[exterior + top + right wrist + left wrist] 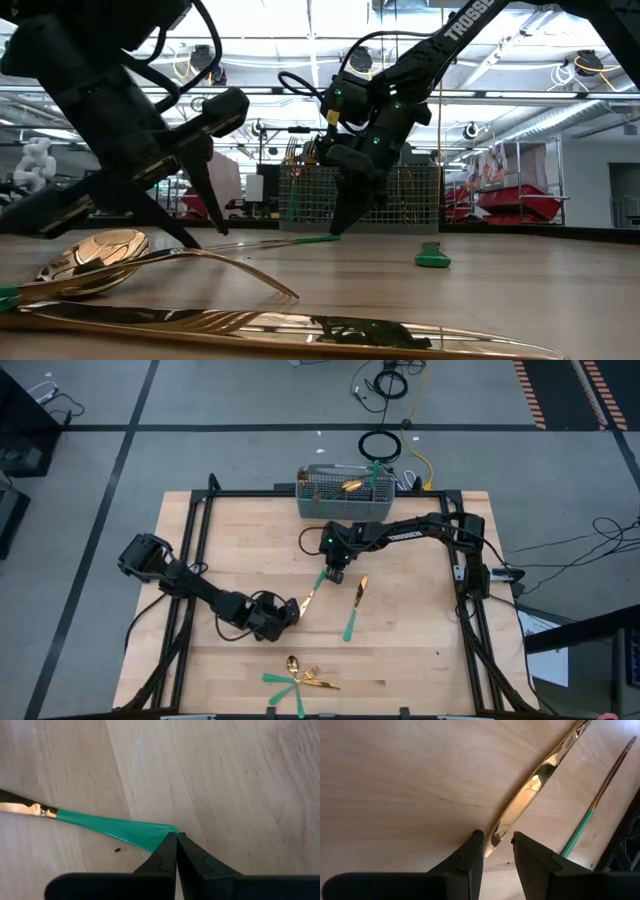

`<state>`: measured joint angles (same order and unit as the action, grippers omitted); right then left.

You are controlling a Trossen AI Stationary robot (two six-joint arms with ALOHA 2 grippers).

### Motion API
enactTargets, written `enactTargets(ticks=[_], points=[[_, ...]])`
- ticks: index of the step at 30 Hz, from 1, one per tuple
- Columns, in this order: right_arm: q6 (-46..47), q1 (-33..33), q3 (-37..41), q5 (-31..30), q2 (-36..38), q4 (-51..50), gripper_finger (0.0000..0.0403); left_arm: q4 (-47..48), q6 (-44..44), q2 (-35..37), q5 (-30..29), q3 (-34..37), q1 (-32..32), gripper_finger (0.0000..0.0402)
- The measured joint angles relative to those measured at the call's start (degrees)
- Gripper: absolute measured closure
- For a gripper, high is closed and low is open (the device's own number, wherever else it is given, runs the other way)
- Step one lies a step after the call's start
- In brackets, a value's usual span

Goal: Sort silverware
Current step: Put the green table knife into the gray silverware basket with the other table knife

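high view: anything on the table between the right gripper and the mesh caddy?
Nothing: in the high view the stretch from the right gripper, shut on a knife's teal handle, up to the caddy is bare wood, crossed only by that arm.

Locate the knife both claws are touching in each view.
High: knife mid-table, between both claws.
Low: its green handle at the right claw.
Left wrist: gold blade running up from the left claw.
Right wrist: handle at the right claw's tips.
Shared landmark: the caddy.
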<state>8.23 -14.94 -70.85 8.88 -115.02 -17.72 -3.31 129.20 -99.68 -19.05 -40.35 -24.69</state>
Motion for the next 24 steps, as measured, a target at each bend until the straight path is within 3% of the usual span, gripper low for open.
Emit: enactTargets(ticks=[10,24], points=[[0.75,0.04,0.0,-0.13,0.0,0.25,0.0403,-0.25,-1.31,-0.15,0.42,-0.03,0.24,0.0287],[9.21,0.0,-0.11,-2.85,0.12,-2.06,0.0403,-0.83,-4.0,-0.2,0.48,0.01,0.35,0.0287]])
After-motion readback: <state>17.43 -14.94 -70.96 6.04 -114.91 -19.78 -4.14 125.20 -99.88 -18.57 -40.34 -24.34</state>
